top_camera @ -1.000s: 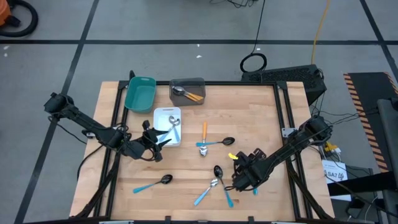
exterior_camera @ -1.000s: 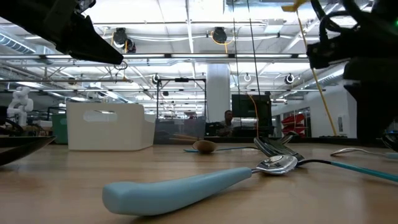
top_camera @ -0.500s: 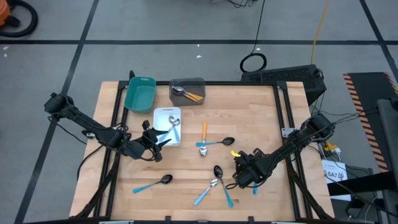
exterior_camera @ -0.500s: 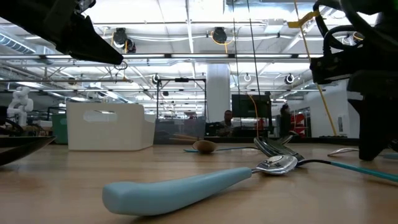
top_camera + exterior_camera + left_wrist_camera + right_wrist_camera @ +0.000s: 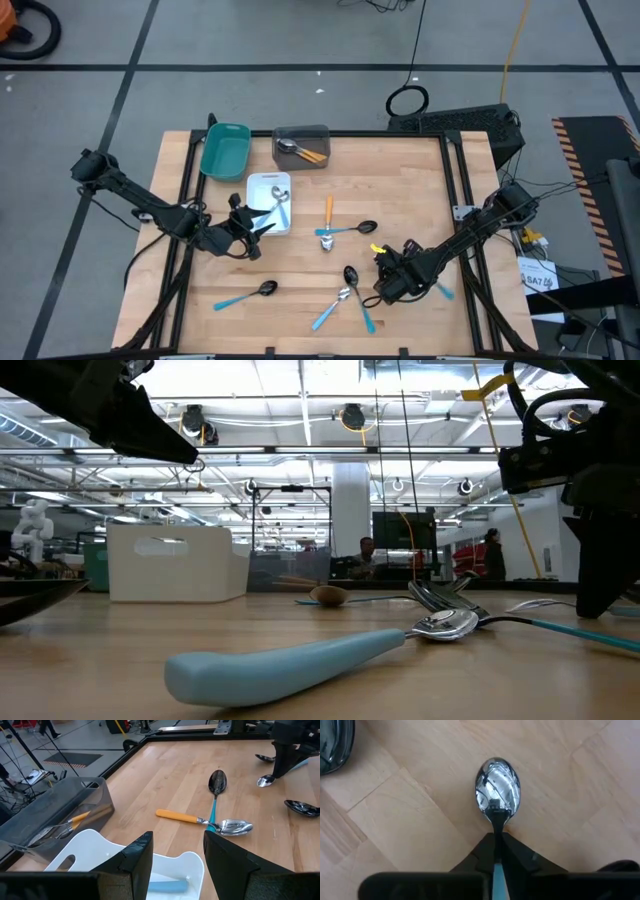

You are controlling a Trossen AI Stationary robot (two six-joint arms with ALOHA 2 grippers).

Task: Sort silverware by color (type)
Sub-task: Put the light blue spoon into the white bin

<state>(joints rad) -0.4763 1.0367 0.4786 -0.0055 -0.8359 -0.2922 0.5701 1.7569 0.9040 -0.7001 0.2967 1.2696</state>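
My right gripper (image 5: 386, 287) stands near the table's front right, pointing steeply down and shut on a spoon with a silver bowl (image 5: 497, 785) and a light-blue handle (image 5: 441, 291). My left gripper (image 5: 262, 226) hovers open at the near edge of the white tray (image 5: 262, 182), which holds two blue-handled pieces (image 5: 280, 207). Loose silverware lies on the wood. An orange-handled spoon (image 5: 328, 212) is crossed by a blue-handled, black-bowled one (image 5: 364, 227). Two blue-handled pieces (image 5: 347, 293) lie just left of my right gripper, and another (image 5: 248, 294) lies near the front left. My right gripper pinches the spoon between its two fingers at the thin neck (image 5: 496, 826), just behind the bowl, where the blue handle begins. The fingers come from above, slanting steeply down. The bowl lies face up on the wood, and the handle (image 5: 301, 764) rises behind the fingers toward the table's right edge.
A teal tray (image 5: 224, 150) and a grey tray (image 5: 301, 147) holding orange-handled pieces stand at the back, left of centre. A dark frame rail (image 5: 458, 190) runs along the table's right side. Bare wood lies at the far right and the front left corner.
My right gripper has come down onto the table and taken hold of the silver-bowled spoon. The spoon's light-blue handle has swung out and now shows on the gripper's right side. The left arm has kept still.
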